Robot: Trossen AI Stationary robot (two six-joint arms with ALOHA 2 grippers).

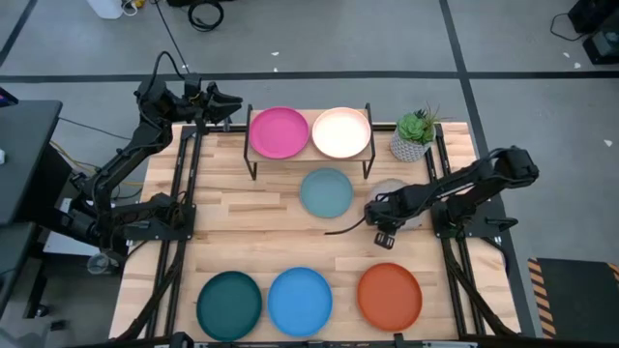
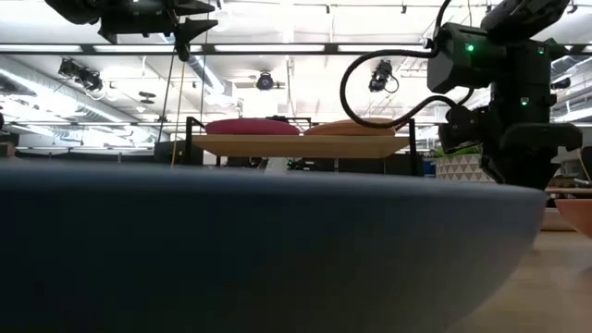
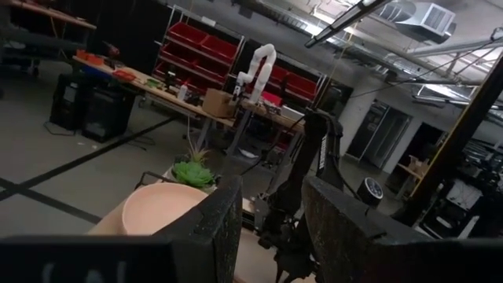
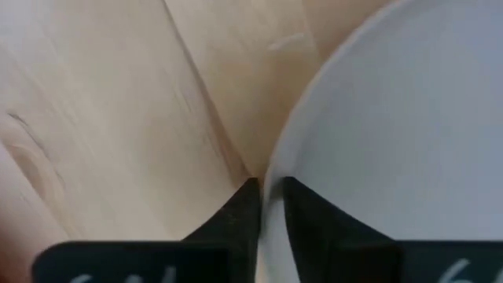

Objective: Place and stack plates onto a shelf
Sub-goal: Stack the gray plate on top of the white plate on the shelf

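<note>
The shelf (image 1: 309,155) stands at the table's far middle and carries the magenta plate (image 1: 279,132) and the cream plate (image 1: 340,132). In front of it the pale blue plate (image 1: 326,191) lies on the table. Beside that is the grey plate (image 1: 392,188), partly under my right gripper (image 1: 379,217), which is shut on its rim. Dark teal (image 1: 229,302), bright blue (image 1: 300,301) and orange (image 1: 390,296) plates lie along the near edge. No salmon plate shows. My left gripper (image 1: 230,104) is open and raised left of the shelf. My right gripper (image 4: 269,189) has the grey plate (image 4: 393,118) by its rim (image 4: 275,169), on the plate's near side. One finger is inside the rim and one outside, pinching it. The fingers come from above, pointing down. Whether the plate is off the table I cannot tell.
A potted plant (image 1: 414,135) stands just right of the shelf. A black cable (image 1: 340,230) loops over the table near my right gripper. In the low view the bright blue plate (image 2: 259,250) fills the foreground. Bare wood lies between the shelf and the near row.
</note>
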